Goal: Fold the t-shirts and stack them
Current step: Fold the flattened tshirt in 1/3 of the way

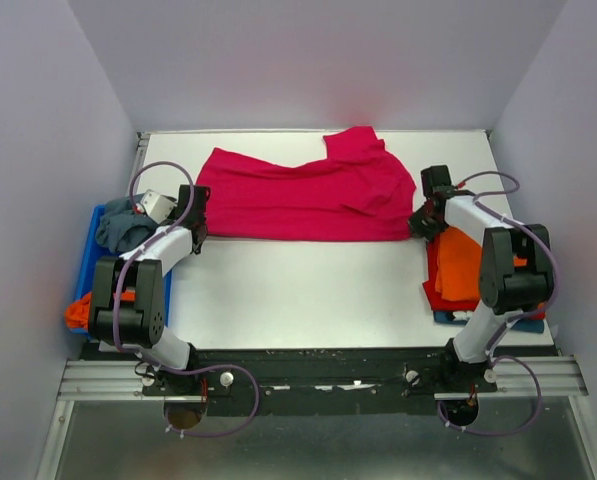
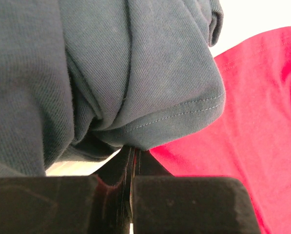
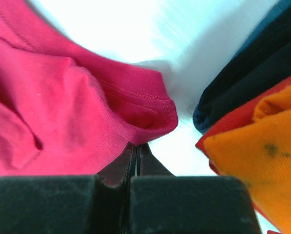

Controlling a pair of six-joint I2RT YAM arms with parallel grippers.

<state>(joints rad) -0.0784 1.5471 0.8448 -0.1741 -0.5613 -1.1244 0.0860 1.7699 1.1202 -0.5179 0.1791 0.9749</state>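
Bright, even overhead light in the top view; both wrist views washed out behind and soft up close.

From above, the white tabletop (image 1: 298,290) is lit flatly, with only faint, soft-edged shadows beside the arms and along the near hem of the crimson-pink shirt (image 1: 308,195). There is no hard glare, and the side walls splay outward towards the edges. In the wrist views the bare tabletop blows out to near-white. The left pincer (image 2: 131,156) and right pincer (image 3: 137,148) sit at the near edge as dark, blurred blocks. The grey-blue shirt (image 2: 111,73) shows a crisp weave with deep shade in its folds, while the orange shirt (image 3: 262,146) at the right is smeared out of focus.
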